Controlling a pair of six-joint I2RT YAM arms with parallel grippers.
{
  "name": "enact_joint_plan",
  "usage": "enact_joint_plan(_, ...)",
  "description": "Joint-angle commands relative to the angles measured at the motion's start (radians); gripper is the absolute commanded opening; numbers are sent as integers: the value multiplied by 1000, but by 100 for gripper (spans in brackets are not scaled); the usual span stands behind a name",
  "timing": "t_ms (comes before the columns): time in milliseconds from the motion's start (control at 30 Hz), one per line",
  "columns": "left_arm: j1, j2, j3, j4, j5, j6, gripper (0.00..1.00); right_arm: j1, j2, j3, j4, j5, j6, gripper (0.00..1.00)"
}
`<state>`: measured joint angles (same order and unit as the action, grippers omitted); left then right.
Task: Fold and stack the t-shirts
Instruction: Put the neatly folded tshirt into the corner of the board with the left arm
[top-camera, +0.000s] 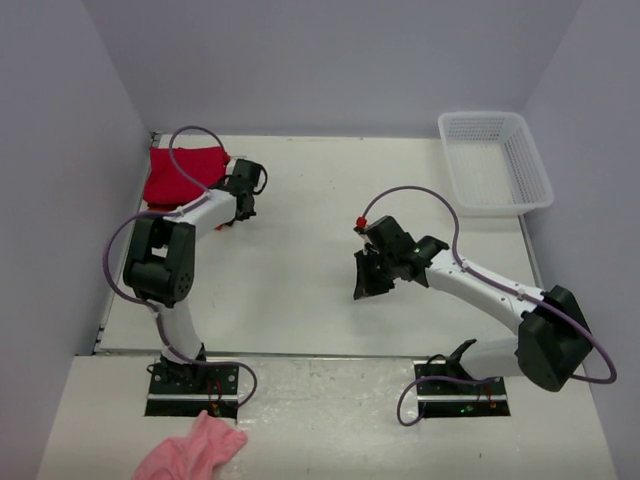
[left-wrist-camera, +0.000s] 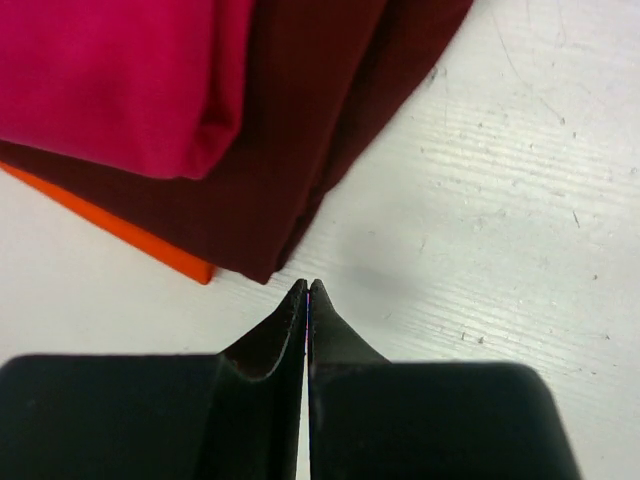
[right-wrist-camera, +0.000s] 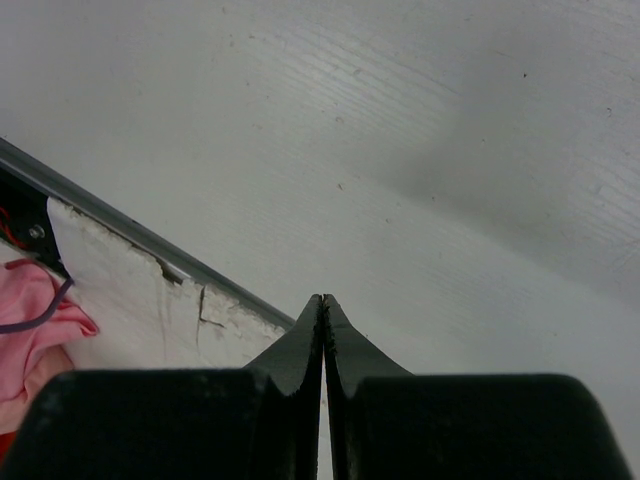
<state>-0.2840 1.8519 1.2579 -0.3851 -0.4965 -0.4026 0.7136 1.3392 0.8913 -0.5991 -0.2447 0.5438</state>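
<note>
Top external: basket (top-camera: 497, 206) far right; t-shirts (top-camera: 165, 185) stacked; left tool (left-wrist-camera: 307, 292), right tool (right-wrist-camera: 323, 302) closed.

red t-shirt (left-wrist-camera: 110, 80): cut off by the top and left edges of the left wrist view.
maroon t-shirt (left-wrist-camera: 300, 130): runs off the top edge, partly covered by the red one.
orange t-shirt (left-wrist-camera: 130, 235): only a thin strip shows under the maroon.
pink cloth (top-camera: 195, 455): cropped by the top view's bottom edge.
</note>
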Motion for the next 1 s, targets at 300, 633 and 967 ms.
enact_joint_plan(300, 132, 164, 138, -12, 210, -24, 0, 6, -17, 0, -21, 33, 18, 0)
enact_joint_plan(633, 224, 297, 270, -5, 246, 34, 0, 7, 21, 17, -21, 30, 21, 0)
enact_joint_plan(967, 246, 328, 351, 12, 292, 85, 4, 15, 58, 38, -25, 28, 25, 0)
